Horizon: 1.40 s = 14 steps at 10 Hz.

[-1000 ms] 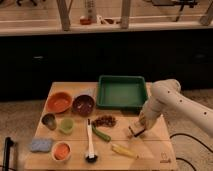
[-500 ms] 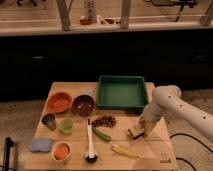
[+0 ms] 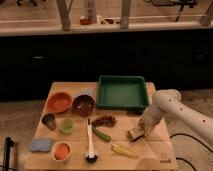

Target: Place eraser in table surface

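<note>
I work over a pale plank table surface (image 3: 152,150) on speckled floor, dark cabinets behind. At its right side my gripper (image 3: 143,128) pinches the eraser (image 3: 134,133) with closed fingers, low over the wood. It lies diagonally, near-left to far-right: tan top, dark side

White, rounded, dark-dotted arm (image 3: 167,102) ends in end effector (image 3: 140,129) at lower right.
</note>
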### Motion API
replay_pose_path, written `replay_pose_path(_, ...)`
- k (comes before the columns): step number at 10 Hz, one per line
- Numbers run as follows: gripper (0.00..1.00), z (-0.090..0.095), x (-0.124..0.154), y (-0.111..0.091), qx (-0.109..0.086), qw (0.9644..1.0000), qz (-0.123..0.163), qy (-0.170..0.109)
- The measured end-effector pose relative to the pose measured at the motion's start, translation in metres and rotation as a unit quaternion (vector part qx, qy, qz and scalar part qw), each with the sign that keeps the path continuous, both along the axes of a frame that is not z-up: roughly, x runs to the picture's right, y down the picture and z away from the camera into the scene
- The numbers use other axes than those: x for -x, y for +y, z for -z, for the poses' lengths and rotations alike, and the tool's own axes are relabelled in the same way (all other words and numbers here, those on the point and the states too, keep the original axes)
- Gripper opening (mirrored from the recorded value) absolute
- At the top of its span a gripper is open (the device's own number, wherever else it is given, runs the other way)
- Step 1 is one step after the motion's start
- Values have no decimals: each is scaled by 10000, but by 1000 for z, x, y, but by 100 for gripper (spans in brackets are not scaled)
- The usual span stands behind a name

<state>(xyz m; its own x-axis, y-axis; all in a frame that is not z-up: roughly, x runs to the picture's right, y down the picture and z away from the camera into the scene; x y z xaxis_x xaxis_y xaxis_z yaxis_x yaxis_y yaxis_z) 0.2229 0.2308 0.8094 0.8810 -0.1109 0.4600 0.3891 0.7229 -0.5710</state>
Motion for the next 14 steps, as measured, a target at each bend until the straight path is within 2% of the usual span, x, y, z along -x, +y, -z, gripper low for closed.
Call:
replay_pose_path(1,2,-1,0,2,-8,10000,-11,-1)
replay_pose_path(2,9,-2,0,2,-21,10000,-30,7)
replay_pose_path(6,50,-3,0,3,-58,10000,-70,23)
replay_pose_path(9,76,-3,6,0,-72,10000,-18,4)
replay_pose_path(10,80,-3,7,-2,-79,10000,3,9)
replay_pose_path(14,80,-3,12,-5,21,9999,130,39)
